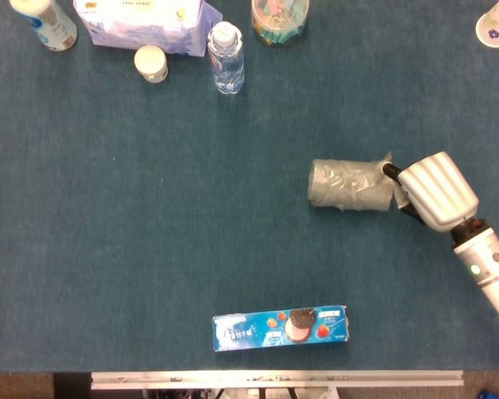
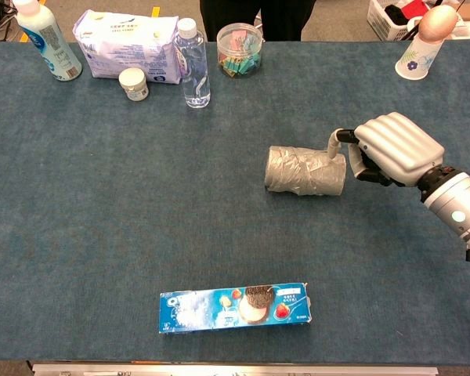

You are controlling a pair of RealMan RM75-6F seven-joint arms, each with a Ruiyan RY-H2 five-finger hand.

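A silver, tape-wrapped roll lies on its side right of the table's middle. A small flap stands up at its right end. My right hand is just right of that end, back upward and fingers curled in. A dark fingertip touches the flap, and the hand does not wrap the roll. Neither view shows my left hand. A blue biscuit box lies flat near the front edge, far from the hand.
Along the back edge stand a white bottle, a purple-white packet, a small white jar, a clear water bottle and a jar of coloured clips. A flowered paper cup stands at the back right.
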